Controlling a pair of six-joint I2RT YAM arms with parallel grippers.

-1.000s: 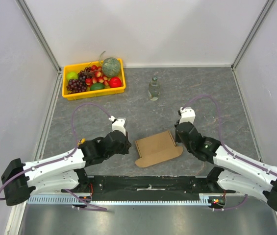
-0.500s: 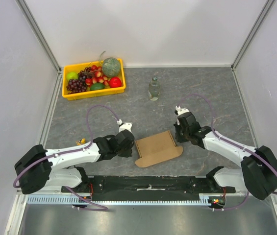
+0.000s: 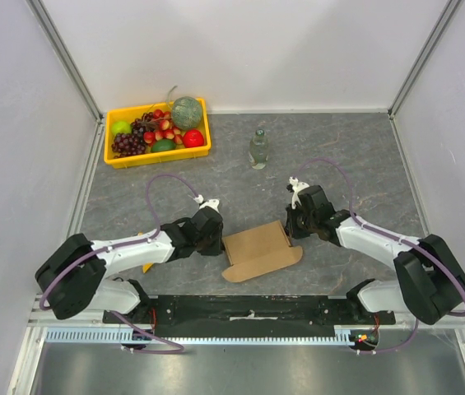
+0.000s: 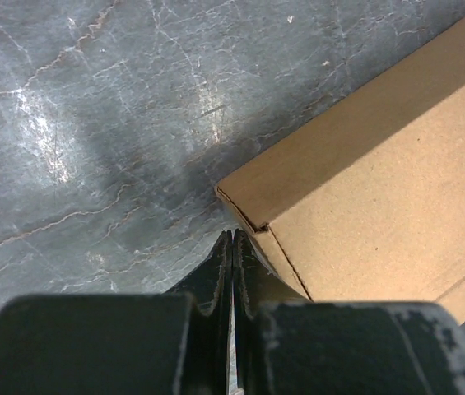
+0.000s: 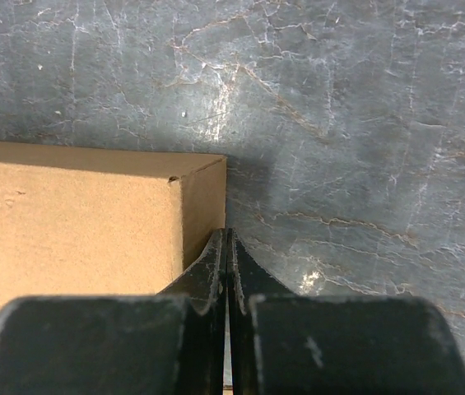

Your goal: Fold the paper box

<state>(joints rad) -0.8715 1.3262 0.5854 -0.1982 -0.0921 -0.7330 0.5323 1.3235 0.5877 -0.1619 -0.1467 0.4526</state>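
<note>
Paper box (image 3: 257,249), slim brown cardboard, lies flat on the bench (image 3: 347,156), near the middle and between my two arms. My left gripper (image 4: 232,247) has its fingers pressed together with nothing between them, tips at a corner of the box's left end. My right gripper (image 5: 227,243) is likewise closed and empty, tips at the box's right end wall.

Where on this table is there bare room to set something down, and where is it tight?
Bare stone lies right of the bottle up to the right wall, and between the yellow tray and the left arm. A smaller patch sits between bottle and paper box. Crowded: the box's sides, flanked by the left gripper and right gripper.
</note>
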